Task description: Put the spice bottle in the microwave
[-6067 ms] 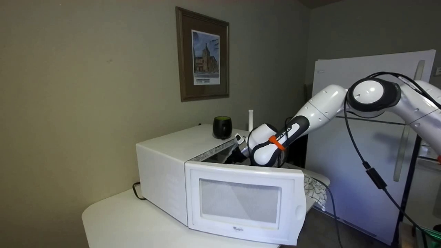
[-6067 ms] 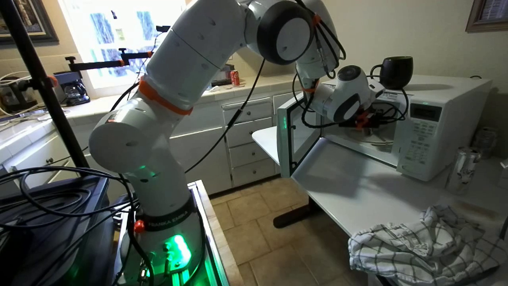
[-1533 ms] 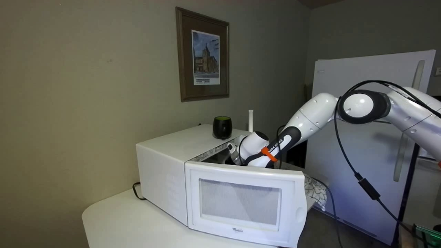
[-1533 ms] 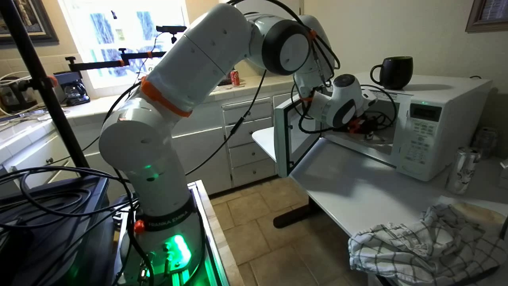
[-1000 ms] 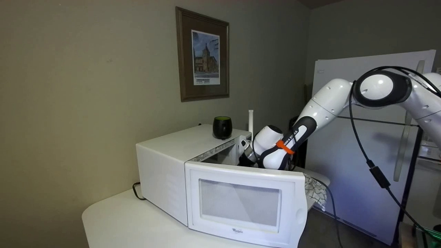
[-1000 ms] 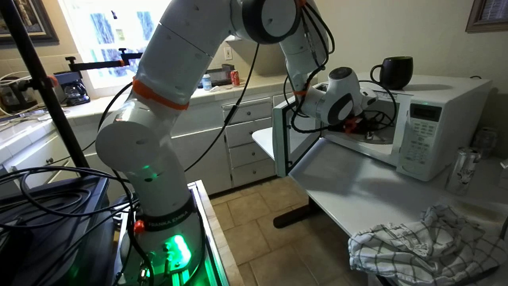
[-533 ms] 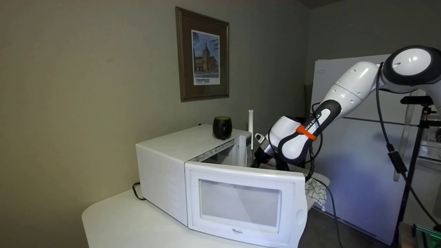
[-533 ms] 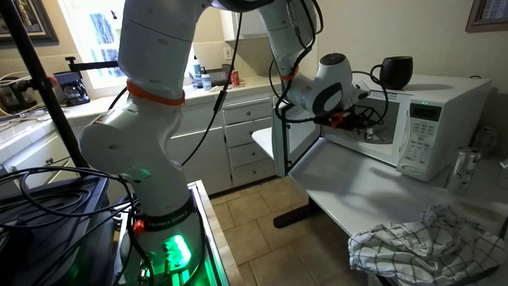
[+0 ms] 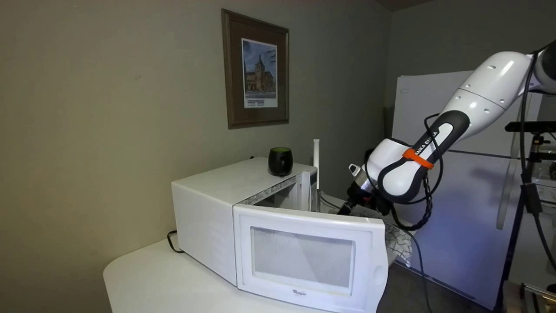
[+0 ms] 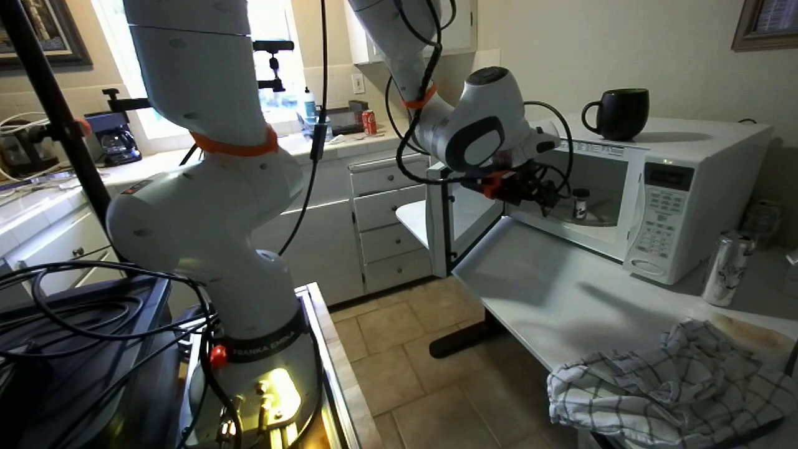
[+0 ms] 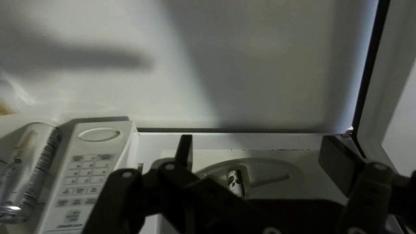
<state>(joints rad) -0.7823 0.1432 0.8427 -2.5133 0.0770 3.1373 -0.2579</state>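
While the microwave [image 9: 204, 226] stands with its door [image 9: 304, 254] swung out in an exterior view, black mug [image 9: 280, 161] on top, spice bottle [image 10: 580, 206] upright inside the microwave in an exterior view, gripper [image 11: 258, 146] spread wide in the wrist view.

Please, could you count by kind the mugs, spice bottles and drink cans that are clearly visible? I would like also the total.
Black mug: 1
Spice bottle, inside the microwave: 1
Drink cans, silver and red: 2
Total: 4 (blurred thing behind the silver one not counted)
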